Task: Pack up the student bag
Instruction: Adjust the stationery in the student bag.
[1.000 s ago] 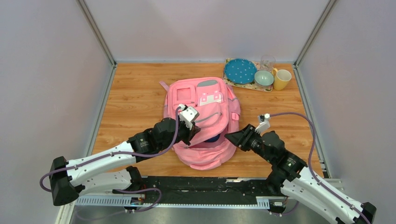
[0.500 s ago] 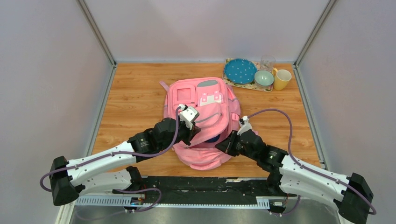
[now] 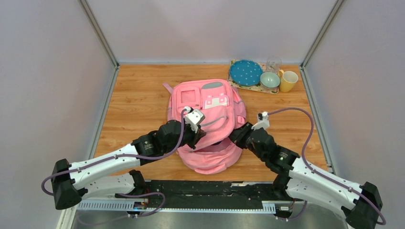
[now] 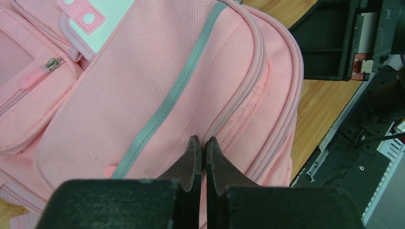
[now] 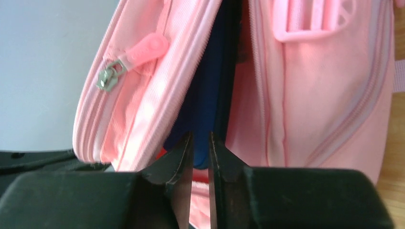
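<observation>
Pink fabric at centre: the student bag (image 3: pixel 210 102) lies flat in the middle of the wooden table (image 3: pixel 138 95), its open end toward the arm bases. From my station the left gripper (image 4: pixel 201 141) reads as pressed together on a seam of the front panel, pinching the cloth and holding that panel up off the body of the bag. The right gripper (image 5: pixel 200 137) sits at the mouth of the gap. Its fingers are almost touching, with only a sliver between them, and I see nothing clamped there.

Progress, as I judge it: the main compartment is open, and a navy blue item (image 5: pixel 210 86) already stands inside between the lifted panel and the back. Loading is therefore at least partly done. What I take to be left is seating that item fully, letting the panel down and drawing the zip closed; a pink zip pull (image 5: pixel 138 50) hangs free on the lifted panel.

Surroundings: in the far right corner, close beside the bag, are a dotted teal plate (image 3: pixel 245 72), a pale bowl (image 3: pixel 270 79), a yellow mug (image 3: pixel 288 81) and a clear glass (image 3: pixel 273 63). Plain pale walls (image 3: pixel 47 95) enclose three sides of the table
</observation>
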`<state>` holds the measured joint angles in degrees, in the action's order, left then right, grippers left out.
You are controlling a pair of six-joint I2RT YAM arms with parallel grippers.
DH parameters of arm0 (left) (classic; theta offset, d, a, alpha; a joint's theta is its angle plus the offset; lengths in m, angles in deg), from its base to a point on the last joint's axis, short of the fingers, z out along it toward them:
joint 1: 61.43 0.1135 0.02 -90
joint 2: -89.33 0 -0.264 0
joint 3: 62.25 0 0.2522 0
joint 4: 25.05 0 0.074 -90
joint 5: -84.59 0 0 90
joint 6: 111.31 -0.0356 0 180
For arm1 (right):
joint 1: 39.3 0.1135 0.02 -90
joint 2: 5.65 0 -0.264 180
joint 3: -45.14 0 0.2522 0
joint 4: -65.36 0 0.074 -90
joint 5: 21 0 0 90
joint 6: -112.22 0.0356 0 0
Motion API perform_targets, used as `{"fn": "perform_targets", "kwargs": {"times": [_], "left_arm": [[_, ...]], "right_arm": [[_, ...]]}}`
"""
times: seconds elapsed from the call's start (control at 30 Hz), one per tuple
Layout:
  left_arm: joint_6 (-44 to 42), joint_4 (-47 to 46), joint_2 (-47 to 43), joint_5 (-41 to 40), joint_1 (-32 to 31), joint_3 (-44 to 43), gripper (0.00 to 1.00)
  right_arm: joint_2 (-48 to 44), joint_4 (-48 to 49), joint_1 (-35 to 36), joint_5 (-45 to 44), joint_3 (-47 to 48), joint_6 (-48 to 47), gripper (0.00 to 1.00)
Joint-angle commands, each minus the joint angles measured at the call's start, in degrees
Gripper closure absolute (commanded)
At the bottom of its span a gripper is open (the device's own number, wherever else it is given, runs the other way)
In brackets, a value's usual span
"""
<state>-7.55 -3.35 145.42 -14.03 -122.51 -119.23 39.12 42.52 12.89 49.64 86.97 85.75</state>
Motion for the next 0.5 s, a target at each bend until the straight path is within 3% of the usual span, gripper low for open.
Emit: {"fn": "perform_targets", "kwargs": {"times": [0.0,0.2,0.47], "left_arm": [[2.94,-4.43,-1.95,1.24,-0.27,-1.69,1.00],[3.82,-6.62,-1.87,1.41,-0.27,-1.16,1.00],[3.29,-6.28,-1.51,1.06,-0.27,-2.83,1.00]], "right_arm": [[-8.02,0.21,0.02,1.76,-4.34,3.61,0.75],[-13.92,-0.41,0.64,10.03,-6.98,3.10,0.69],[-4.71,3.10,3.53,13.99,-3.29,2.83,0.69]]}}
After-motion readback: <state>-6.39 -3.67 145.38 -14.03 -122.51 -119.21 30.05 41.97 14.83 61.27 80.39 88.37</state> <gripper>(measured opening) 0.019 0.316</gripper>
